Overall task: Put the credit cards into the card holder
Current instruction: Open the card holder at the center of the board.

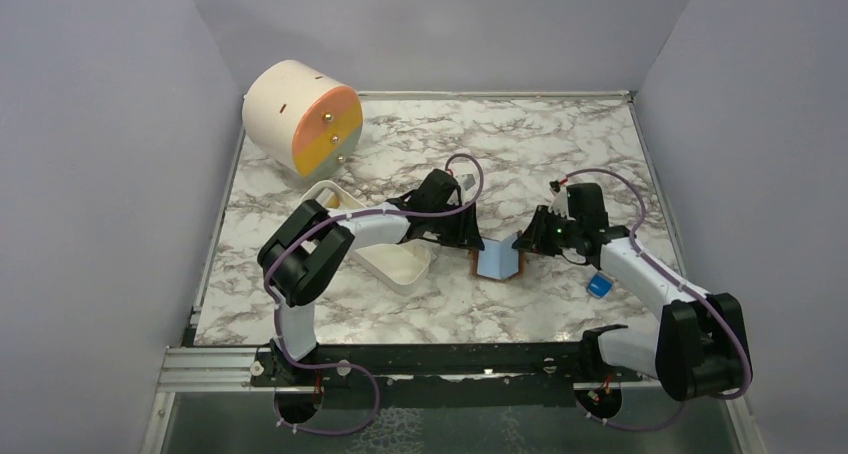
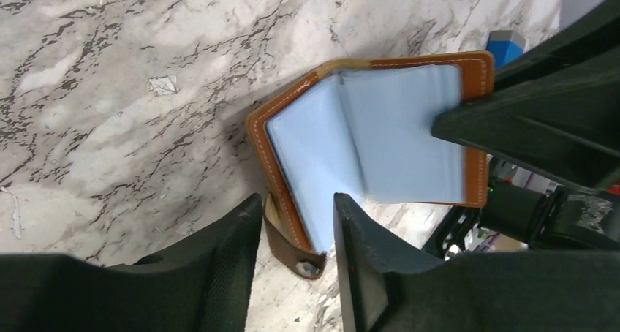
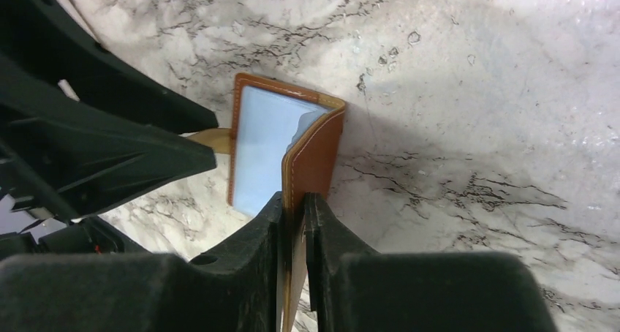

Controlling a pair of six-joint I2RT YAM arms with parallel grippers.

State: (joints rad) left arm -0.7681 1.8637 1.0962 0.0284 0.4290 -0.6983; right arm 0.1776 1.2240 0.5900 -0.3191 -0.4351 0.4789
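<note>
Card holder, flap edge hidden in right tool

On the table, the card holder; tray near its left, block to its right, apparently apart

Lighting even and diffuse. Soft shadow at 9 o'clock of card holder; its blue interior blurred. Top view sharp.

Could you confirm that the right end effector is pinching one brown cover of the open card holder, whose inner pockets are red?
Not quite: the pockets of the card holder are pale blue, not red, as the left wrist view shows. The right end effector does pinch one brown cover of it, and it is open.
</note>
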